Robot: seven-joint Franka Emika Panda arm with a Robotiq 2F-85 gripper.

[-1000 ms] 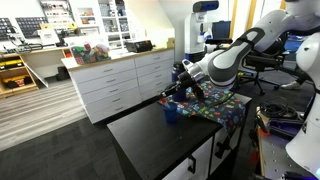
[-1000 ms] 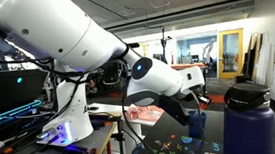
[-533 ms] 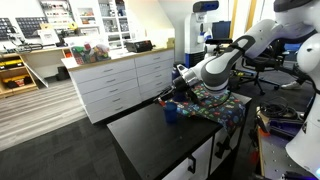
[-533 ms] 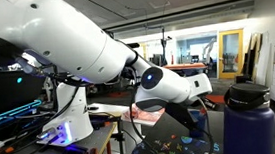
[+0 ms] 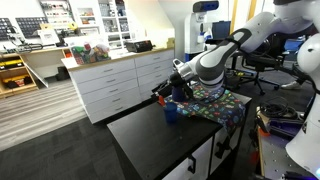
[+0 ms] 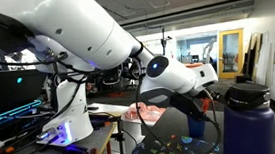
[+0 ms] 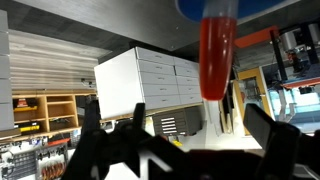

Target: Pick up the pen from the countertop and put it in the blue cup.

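Note:
The wrist view stands upside down. In it the blue cup shows at the top edge, and the pen, orange-red end outward, sticks out of it. My gripper is open, its dark fingers spread wide on either side and clear of the pen. In both exterior views the gripper hangs just above the small blue cup, which stands on the black countertop. The pen looks very small there.
A patterned cloth covers the countertop's far end behind the cup. A tall dark blue bottle stands close to the cup. A light wood-topped counter with white drawers lies beyond, and another robot arm stands beside it.
The jaws have gone from shut to open and let go of the pen, which now stands in the cup. The arm has lifted slightly away from the cup.

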